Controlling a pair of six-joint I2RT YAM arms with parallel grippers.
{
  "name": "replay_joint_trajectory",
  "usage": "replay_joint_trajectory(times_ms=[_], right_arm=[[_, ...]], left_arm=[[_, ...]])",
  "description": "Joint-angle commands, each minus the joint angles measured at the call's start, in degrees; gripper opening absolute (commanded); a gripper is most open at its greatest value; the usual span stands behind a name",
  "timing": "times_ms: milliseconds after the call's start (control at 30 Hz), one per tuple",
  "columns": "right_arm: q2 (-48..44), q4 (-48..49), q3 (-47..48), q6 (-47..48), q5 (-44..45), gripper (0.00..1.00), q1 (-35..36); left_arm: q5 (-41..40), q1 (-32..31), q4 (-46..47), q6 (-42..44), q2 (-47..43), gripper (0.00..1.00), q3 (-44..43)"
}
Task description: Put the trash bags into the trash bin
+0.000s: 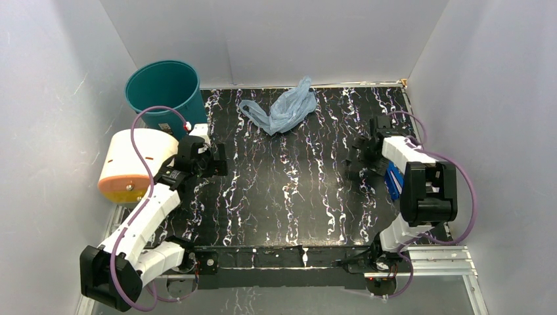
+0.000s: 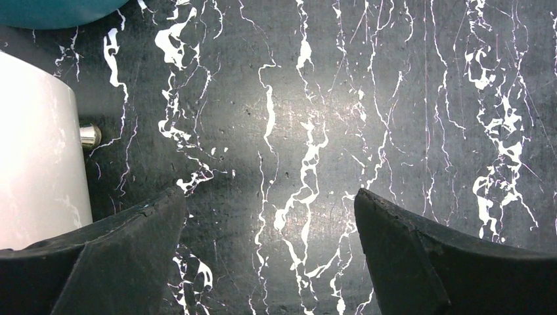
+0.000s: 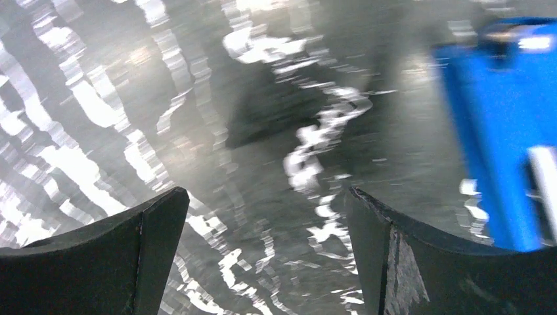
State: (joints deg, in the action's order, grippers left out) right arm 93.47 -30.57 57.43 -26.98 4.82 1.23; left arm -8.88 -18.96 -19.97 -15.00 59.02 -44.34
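Black jaws of left gripper (image 2: 269, 200) spread wide, nothing between, above black white-veined table (image 2: 394, 98). Right gripper (image 3: 266, 197) jaws also spread, empty; blue object (image 3: 499, 131) just beside. Cream cylinder (image 1: 134, 161), orange end, lies beside left gripper. Light-blue trash bag (image 1: 284, 108) lies crumpled near table's far edge, apart from both grippers. Teal trash bin (image 1: 187, 105) upright at far-left corner, not touching bag.

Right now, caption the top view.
Left gripper and right gripper open, empty; trash bag lies on table outside teal bin.
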Motion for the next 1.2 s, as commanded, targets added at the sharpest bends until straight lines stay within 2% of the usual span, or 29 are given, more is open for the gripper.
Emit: replay_joint_trajectory(times_ms=[0, 100, 333, 433, 567, 667, 767, 833, 867, 967, 1033, 1167], right_arm=[[-5.0, 5.6, 2.7, 4.0, -13.9, 0.99, 7.9], [-2.9, 8.8, 6.5, 2.2, -14.1, 0.99, 13.2], [10.3, 19.6, 19.4, -9.3, -5.9, 0.99, 21.1], [15.9, 23.9, 24.9, -14.5, -5.5, 0.99, 22.6], [23.4, 26.9, 32.6, -21.3, -7.1, 0.94, 22.9], [29.9, 25.1, 40.2, -22.3, -11.1, 0.83, 23.0], [37.3, 16.7, 49.9, -20.4, -15.9, 0.76, 22.9], [40.2, 12.1, 54.1, -18.3, -18.5, 0.58, 22.8], [40.3, 10.9, 54.5, -17.8, -19.0, 0.54, 22.9], [34.2, 17.8, 45.0, -16.1, -22.6, 0.29, 23.4], [29.9, 20.5, 39.8, -13.7, -23.6, 0.17, 23.7], [24.2, 16.9, 34.3, -6.7, -29.4, 0.10, 23.9]], left_arm=[[-2.1, 0.2, -0.6, -0.1, -1.8, 0.98, 0.4], [-2.5, 0.2, -0.6, -0.2, -2.3, 0.98, 0.4], [-2.4, 0.2, -0.6, -0.5, -2.9, 0.98, 0.7], [-2.4, 0.2, -0.6, -0.4, -2.7, 0.98, 0.6], [-1.8, 0.2, -0.4, -0.5, -2.7, 0.98, 0.7], [-1.5, 0.2, -0.2, -0.5, -2.8, 0.98, 0.8], [-1.4, 0.2, -0.2, -0.4, -2.7, 0.98, 0.7], [-1.2, 0.2, -0.1, -0.4, -2.7, 0.98, 0.7], [-1.0, 0.2, -0.1, -0.4, -2.7, 0.98, 0.7], [-0.7, 0.2, 0.0, -0.4, -2.5, 0.98, 0.7], [-0.5, 0.2, 0.1, -0.4, -2.4, 0.98, 0.6], [0.1, 0.2, 0.1, -0.4, -2.5, 0.98, 0.7]])
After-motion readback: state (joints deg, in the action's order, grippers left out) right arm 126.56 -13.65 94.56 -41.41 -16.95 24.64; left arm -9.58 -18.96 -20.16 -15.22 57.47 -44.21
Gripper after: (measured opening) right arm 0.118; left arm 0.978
